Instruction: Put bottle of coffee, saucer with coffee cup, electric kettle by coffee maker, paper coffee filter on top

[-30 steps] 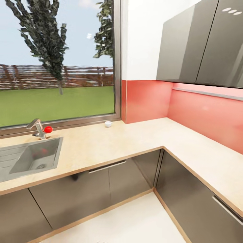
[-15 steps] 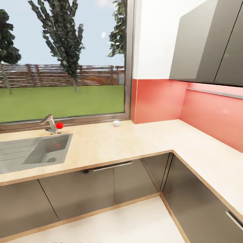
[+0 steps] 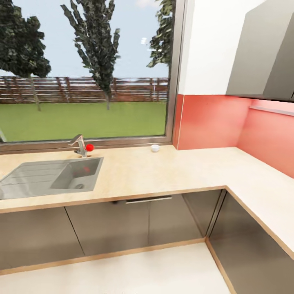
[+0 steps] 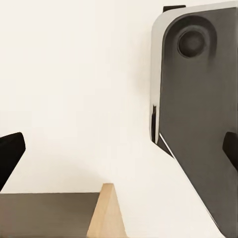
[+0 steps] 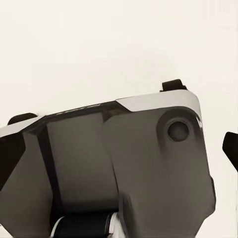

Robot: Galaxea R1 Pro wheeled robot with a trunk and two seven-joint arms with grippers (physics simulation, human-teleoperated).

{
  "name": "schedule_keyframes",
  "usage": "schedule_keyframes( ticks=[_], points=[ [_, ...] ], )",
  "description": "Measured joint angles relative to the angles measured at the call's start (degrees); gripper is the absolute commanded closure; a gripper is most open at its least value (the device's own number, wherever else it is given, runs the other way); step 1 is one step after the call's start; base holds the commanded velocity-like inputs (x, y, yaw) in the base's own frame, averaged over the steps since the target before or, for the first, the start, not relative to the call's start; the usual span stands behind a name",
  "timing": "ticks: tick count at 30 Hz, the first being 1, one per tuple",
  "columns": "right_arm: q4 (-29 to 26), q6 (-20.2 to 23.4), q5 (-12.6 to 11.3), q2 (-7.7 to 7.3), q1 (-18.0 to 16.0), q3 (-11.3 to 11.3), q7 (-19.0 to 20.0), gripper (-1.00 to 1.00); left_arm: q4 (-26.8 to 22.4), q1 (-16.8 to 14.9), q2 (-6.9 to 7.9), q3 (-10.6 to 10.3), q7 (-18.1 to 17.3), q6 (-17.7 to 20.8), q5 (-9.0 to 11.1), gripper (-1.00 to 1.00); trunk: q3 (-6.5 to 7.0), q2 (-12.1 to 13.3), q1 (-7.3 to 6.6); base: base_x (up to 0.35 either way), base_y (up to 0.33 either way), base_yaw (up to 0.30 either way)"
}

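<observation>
Coffee cup (image 3: 154, 148) on kitchen countertop (image 3: 171, 171) by window; pincer states unclear.

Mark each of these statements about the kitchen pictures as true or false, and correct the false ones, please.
1. The small white cup stands on the light beige wood-look countertop near the window. True.
2. The grey metal sink has the cup inside it. False: the cup stands on the countertop, apart from the sink.
3. A small red ball shows beside the silver tap. True.
4. The wall behind the countertop corner is blue. False: the backsplash is salmon red.
5. The glossy grey cabinet fronts under the countertop are open. False: they are closed.
</observation>
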Motion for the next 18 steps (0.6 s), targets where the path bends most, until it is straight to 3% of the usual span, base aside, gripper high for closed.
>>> schedule_keyframes(
  ticks=[18],
  points=[
    [-0.01,0.00,-0.01,-0.03,-0.01,-0.03,0.00,-1.00,0.00,0.00,-0.09,0.00,0.08,-0.01,0.00,-1.00,-0.61,0.00,0.00,0.000,-0.252,0.227]
  ],
)
